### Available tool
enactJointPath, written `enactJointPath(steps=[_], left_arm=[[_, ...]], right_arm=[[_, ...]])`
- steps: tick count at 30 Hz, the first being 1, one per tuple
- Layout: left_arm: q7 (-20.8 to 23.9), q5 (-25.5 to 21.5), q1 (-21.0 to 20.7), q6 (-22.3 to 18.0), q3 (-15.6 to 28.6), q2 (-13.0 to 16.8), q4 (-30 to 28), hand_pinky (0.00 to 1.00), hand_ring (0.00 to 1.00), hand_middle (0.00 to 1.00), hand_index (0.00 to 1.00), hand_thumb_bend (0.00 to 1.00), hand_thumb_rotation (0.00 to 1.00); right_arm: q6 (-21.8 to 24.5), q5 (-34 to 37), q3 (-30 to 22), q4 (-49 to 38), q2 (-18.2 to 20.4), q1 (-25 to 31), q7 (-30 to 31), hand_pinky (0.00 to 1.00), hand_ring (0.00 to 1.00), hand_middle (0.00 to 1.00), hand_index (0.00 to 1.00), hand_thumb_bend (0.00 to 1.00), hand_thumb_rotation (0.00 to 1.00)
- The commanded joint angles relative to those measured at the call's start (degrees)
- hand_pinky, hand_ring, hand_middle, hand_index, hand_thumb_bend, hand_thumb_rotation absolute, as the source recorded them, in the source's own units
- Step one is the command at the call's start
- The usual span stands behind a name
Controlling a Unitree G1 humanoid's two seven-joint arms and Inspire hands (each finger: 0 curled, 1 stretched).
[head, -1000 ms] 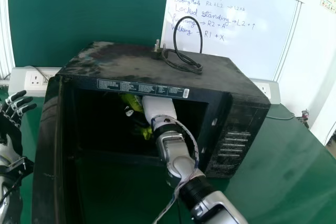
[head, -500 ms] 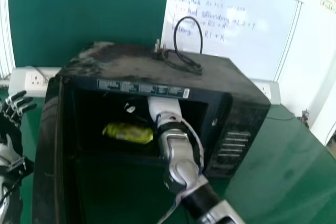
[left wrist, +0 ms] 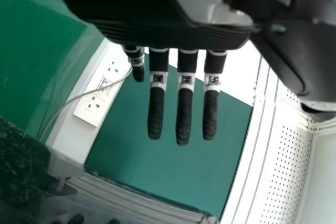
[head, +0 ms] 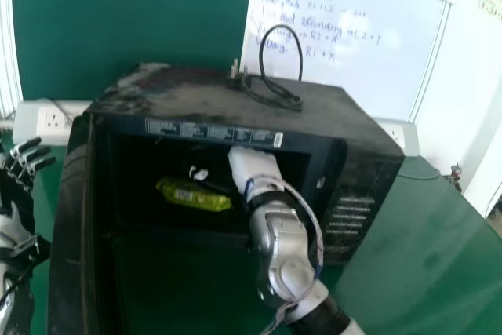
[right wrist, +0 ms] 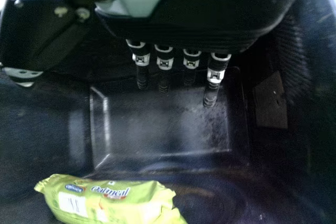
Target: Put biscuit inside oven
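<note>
1. Compared with the earlier head views, the right hand has shifted toward the robot's right inside the oven, its forearm swinging the same way; the biscuit packet now lies separate from it.
2. Right hand, spread wide: fingers extended, nothing held, the packet apart from them.
3. Packet, lying on the oven's floor, left of the hand. Placement appears complete; the likely step in hand is withdrawal.
4. Advised path: straight back toward the robot, fingers loose, hand kept below the opening's top edge. A leftward sweep could snag the wrapper and drag it forward.
5. Control panel, right of the opening: ease the forearm past it, as its loose wire might catch.
6. Door, open at the left, with the left hand idle beyond. Closing should wait until the right hand is fully out.
</note>
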Motion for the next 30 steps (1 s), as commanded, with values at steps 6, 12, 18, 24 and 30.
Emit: enactJointPath(steps=[6,12,18,24,30], left_arm=[[-0.38,-0.06,-0.71,0.02,0.24,0.49,0.43,0.47,0.5,0.52,0.54,0.87,0.93],[-0.56,-0.17,-0.85,-0.1,0.35,0.69,0.69,0.47,0.5,0.51,0.54,0.87,0.93],[-0.79,0.06,-1.05,-0.5,0.53,0.98,1.38,0.47,0.5,0.52,0.54,0.88,0.93],[-1.09,0.05,-1.19,-0.91,0.7,1.13,2.04,0.48,0.5,0.52,0.54,0.88,0.93],[-1.38,0.04,-1.12,-1.09,0.84,1.36,2.42,0.47,0.5,0.52,0.55,0.87,0.93]], right_arm=[[1.65,-3.78,-0.93,-10.68,-0.64,6.44,4.44,0.91,0.98,0.99,0.99,0.98,0.94],[-0.34,-6.08,-2.08,-17.97,-2.24,10.47,7.31,0.91,0.98,0.99,0.98,0.95,0.95],[-3.26,-7.91,-3.83,-23.69,-4.12,14.13,9.26,0.93,0.99,1.0,0.99,0.93,0.97],[-7.18,-8.07,-6.9,-29.31,-5.84,19.76,9.02,0.91,0.97,0.99,0.98,0.95,1.0],[-11.06,-7.78,-10.14,-34.49,-6.65,26.61,7.97,0.9,0.97,0.99,0.99,0.97,1.0]])
